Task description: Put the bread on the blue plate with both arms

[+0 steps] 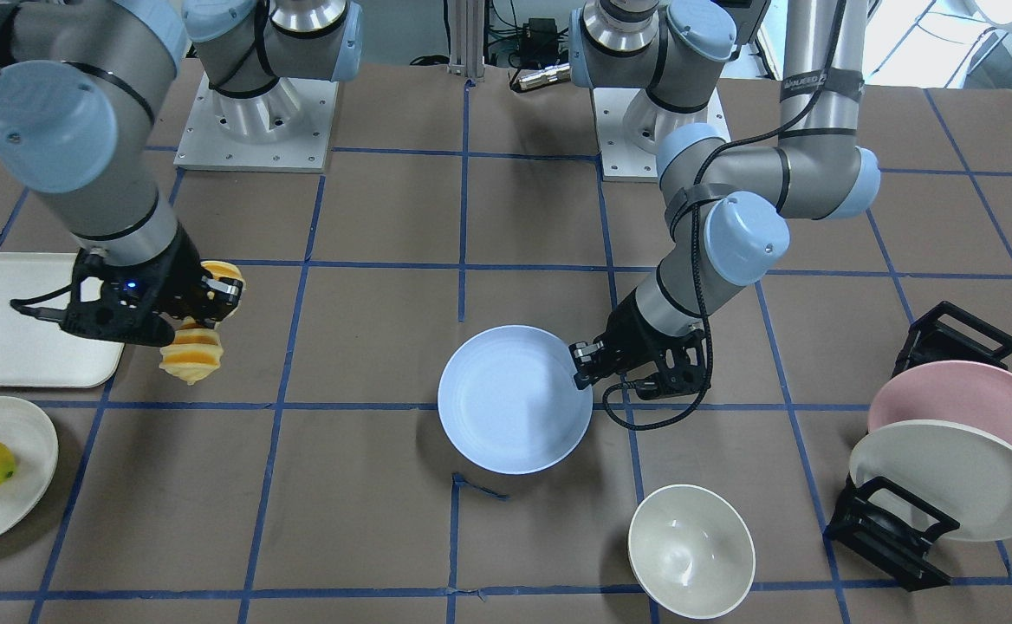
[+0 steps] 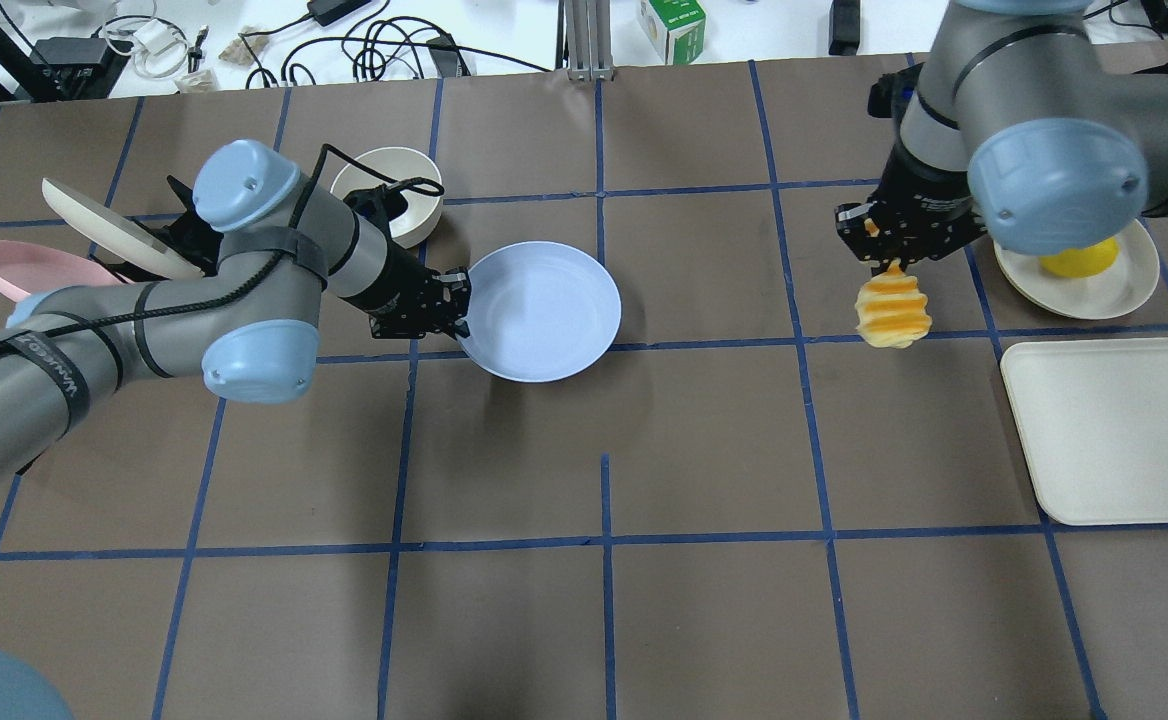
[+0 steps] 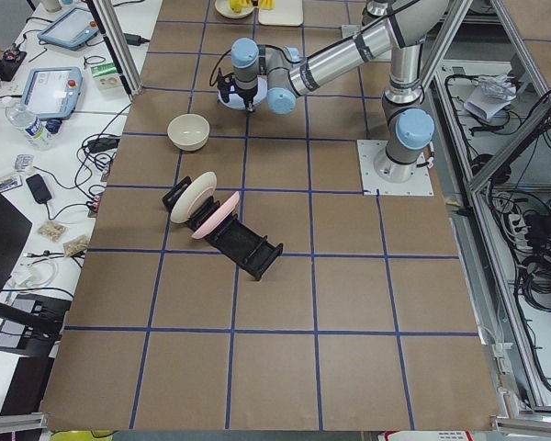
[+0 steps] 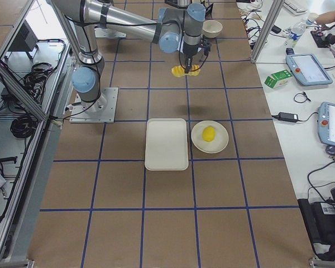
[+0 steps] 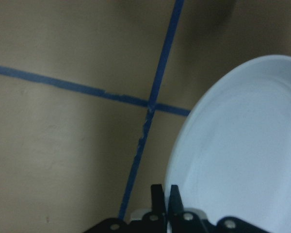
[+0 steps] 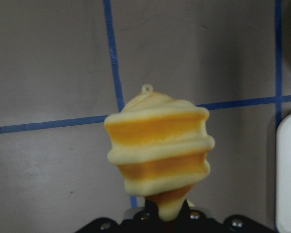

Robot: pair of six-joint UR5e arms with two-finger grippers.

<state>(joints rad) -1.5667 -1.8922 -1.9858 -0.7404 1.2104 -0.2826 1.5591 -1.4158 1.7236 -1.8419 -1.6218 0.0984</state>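
The bread (image 1: 192, 351), a ridged orange and cream loaf, hangs roughly level from my right gripper (image 1: 211, 303), which is shut on its middle above the table. It also shows in the overhead view (image 2: 892, 312) under the right gripper (image 2: 884, 255), and in the right wrist view (image 6: 157, 150). The blue plate (image 1: 506, 407) is near the table's middle. My left gripper (image 1: 582, 364) is shut on its rim, also in the overhead view (image 2: 459, 300). The left wrist view shows the closed fingers (image 5: 172, 194) pinching the plate's edge (image 5: 242, 155). The bread is well apart from the plate.
A cream tray (image 2: 1114, 430) and a cream plate (image 2: 1134, 285) with a yellow lemon (image 2: 1077, 258) lie by the right arm. A white bowl (image 2: 424, 205) and a black rack (image 1: 887, 529) holding a pink plate (image 1: 956, 399) and a cream plate (image 1: 948, 477) stand by the left arm.
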